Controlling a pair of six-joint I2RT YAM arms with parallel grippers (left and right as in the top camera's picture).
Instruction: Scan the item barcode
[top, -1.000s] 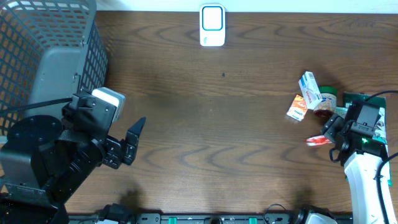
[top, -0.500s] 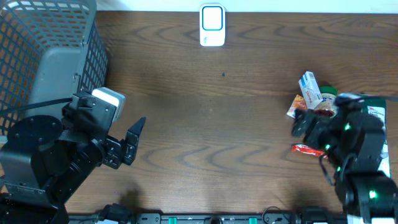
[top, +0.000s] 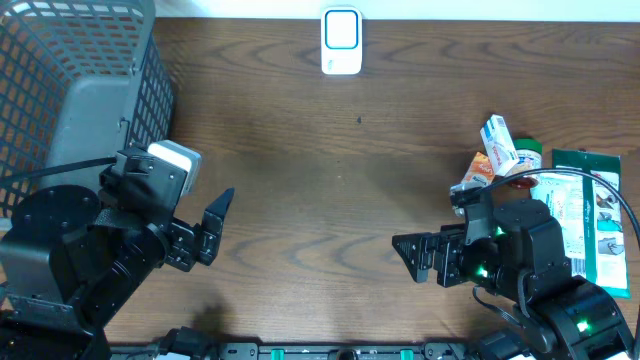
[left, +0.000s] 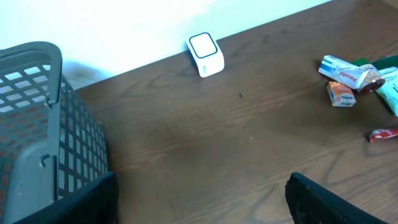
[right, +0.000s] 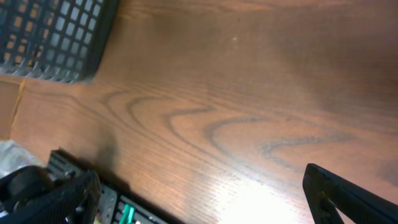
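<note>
Seen from above, the left gripper (top: 213, 225) at lower left and the right gripper (top: 412, 257) at lower right both gape empty. Packaged items (top: 497, 140) lie at right, the scanner (top: 341, 40) top centre. Pickup not yet done; the right gripper must next reach an item

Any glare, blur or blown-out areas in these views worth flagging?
Right wrist view: soft overall, with a bright glare patch on the table near the bottom edge. Left wrist view: the wall is blown out to white, but the scanner reads clearly. Overhead view: sharp, evenly lit, no glare.
</note>
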